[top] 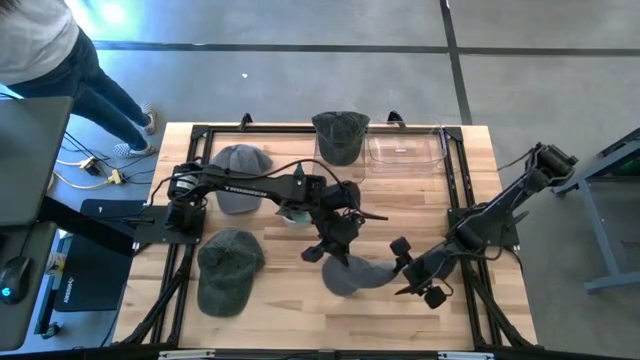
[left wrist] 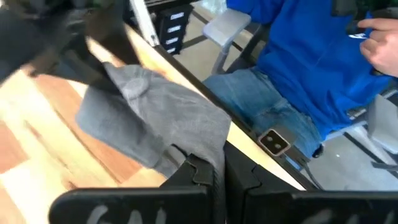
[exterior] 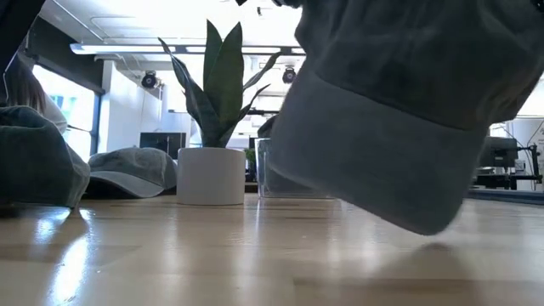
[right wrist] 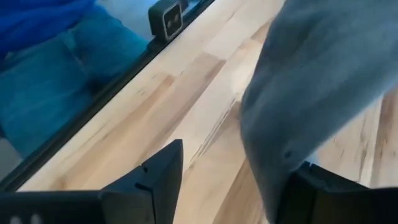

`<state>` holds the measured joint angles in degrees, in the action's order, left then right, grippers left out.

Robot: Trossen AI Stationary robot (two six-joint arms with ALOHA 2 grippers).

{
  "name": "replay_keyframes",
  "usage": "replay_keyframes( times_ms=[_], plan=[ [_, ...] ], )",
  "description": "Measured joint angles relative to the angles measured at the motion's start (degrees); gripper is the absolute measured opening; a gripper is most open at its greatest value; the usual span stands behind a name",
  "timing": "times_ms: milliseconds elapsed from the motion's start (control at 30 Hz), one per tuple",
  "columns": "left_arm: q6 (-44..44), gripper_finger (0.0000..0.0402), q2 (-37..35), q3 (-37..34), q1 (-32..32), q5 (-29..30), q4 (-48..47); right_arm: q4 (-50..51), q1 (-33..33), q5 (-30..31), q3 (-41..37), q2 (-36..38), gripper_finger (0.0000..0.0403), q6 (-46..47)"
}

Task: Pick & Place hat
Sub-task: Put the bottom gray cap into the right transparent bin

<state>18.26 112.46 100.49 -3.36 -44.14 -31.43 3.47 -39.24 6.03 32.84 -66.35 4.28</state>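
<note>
Mid-handover, by the look of it. Grey hat (top: 352,274) near the front middle of the table (top: 270,320), hanging just clear of the wood in the low view, brim dipping toward the boards. Left gripper (top: 330,247) clamped shut on the hat's rear edge, fabric bunched right at the fingertips in its wrist view. Right gripper (top: 418,277) just beside the hat's other side, jaws apart, cloth lying between the fingers (right wrist: 155,171) but nothing pinched there. So: picked up, yes; placed, not yet.

Elsewhere on the table: one cap (top: 240,176) at the back left, another cap (top: 228,270) at the front left, a dark green hat (top: 340,135) at the back, sitting over something not clearly seen, and next to it a clear plastic bin (top: 405,150). White potted plant (exterior: 209,127) behind in the low view. Person in blue (left wrist: 311,56) seated beyond the table edge.

Judging from this: carry and set-down remaining, destination not certain, possibly the bin.
</note>
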Motion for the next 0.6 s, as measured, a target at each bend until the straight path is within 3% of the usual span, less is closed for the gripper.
replay_keyframes(
  times_ms=[367, 500, 600],
  plan=[
    [0.59, 0.0003, 0.11, -0.07, -0.02, 0.17, -0.93, -0.26, -0.4, 1.23, 0.01, 0.66, 0.0124, -0.11],
    [0.58, 0.0003, 0.11, -0.07, -0.02, 1.86, 0.54, -3.48, 1.15, 6.36, 0.0, 0.66, 0.0121, 2.06],
    [0.03, 0.0003, 0.11, -0.07, -0.02, 4.98, 0.77, -4.32, 2.68, 6.09, 0.0, 0.46, 0.0135, 2.76]
  ],
)
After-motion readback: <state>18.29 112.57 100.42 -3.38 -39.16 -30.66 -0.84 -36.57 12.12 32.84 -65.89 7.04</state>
